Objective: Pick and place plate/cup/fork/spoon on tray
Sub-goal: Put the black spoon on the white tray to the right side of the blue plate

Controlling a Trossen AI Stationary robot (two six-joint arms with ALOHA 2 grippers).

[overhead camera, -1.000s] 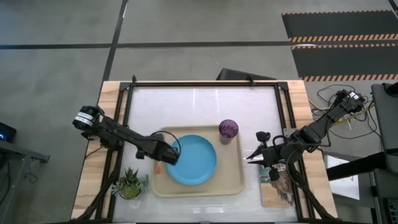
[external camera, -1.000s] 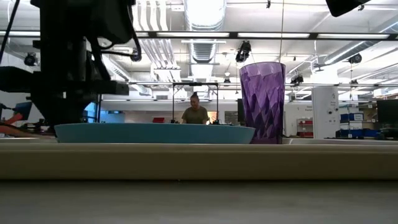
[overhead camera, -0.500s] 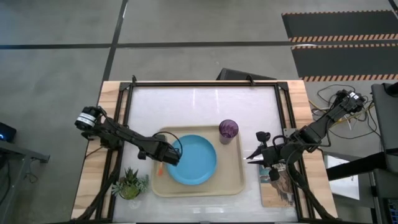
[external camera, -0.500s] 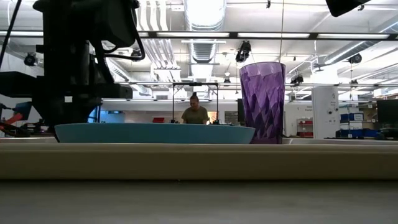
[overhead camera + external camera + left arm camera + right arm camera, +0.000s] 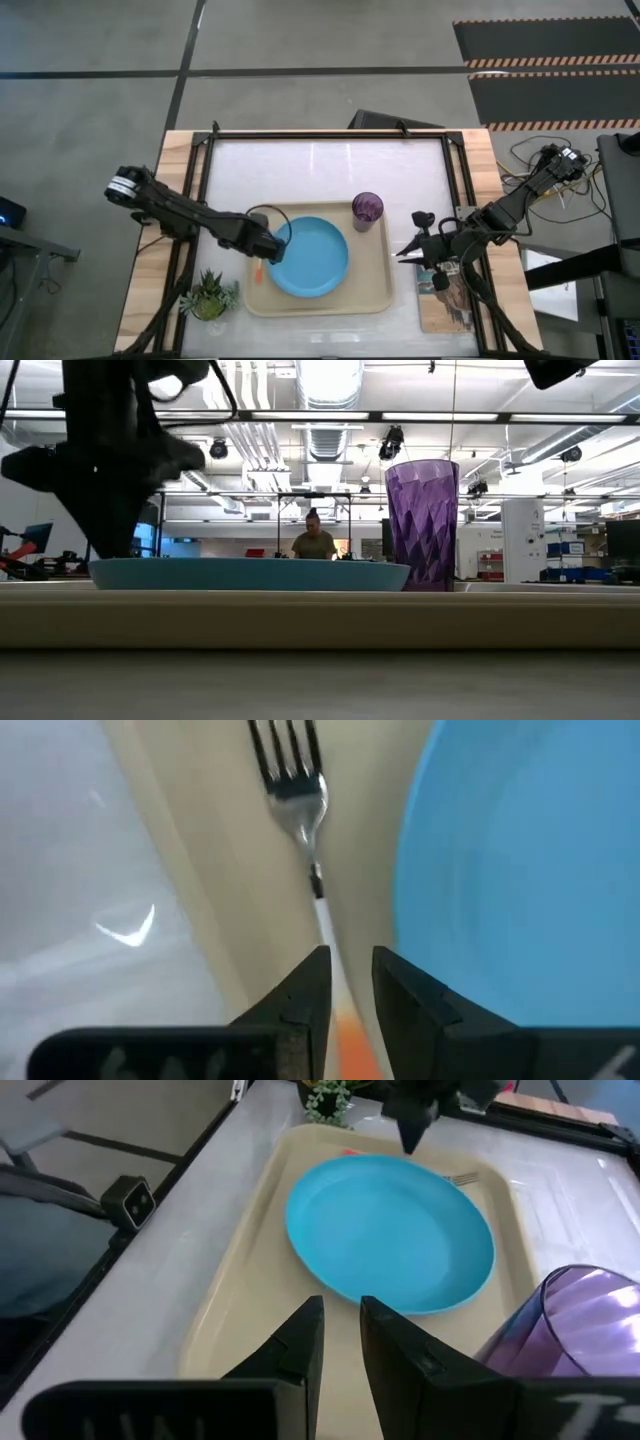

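The tray [image 5: 375, 295] lies toward the front edge of the desk, near its middle, with the plate [image 5: 310, 257] flat inside it and the cup [image 5: 367, 210] upright in the tray's far right corner, just beside the plate's rim.

The fork [image 5: 300, 815] lies in the narrow strip of tray floor between the plate's left edge and the tray's left rim. From above only a sliver of its orange handle [image 5: 258, 272] shows, the rest being covered by the arm. In the left wrist view its tines and neck are plain, but the handle is cut off at the picture's edge between the fingers.

The left gripper [image 5: 266, 247] hangs over that left strip of the tray, above the fork; its fingers [image 5: 300, 1005] stand slightly parted on either side of the handle line, and whether they touch it cannot be made out. In the low view this arm is only a dark mass [image 5: 105, 470] behind the plate's left end.

The right gripper [image 5: 405, 253] waits off the tray's right side, near the right edge of the desk, its fingers [image 5: 297, 1350] a little apart around nothing.

The spoon cannot be made out in any view.
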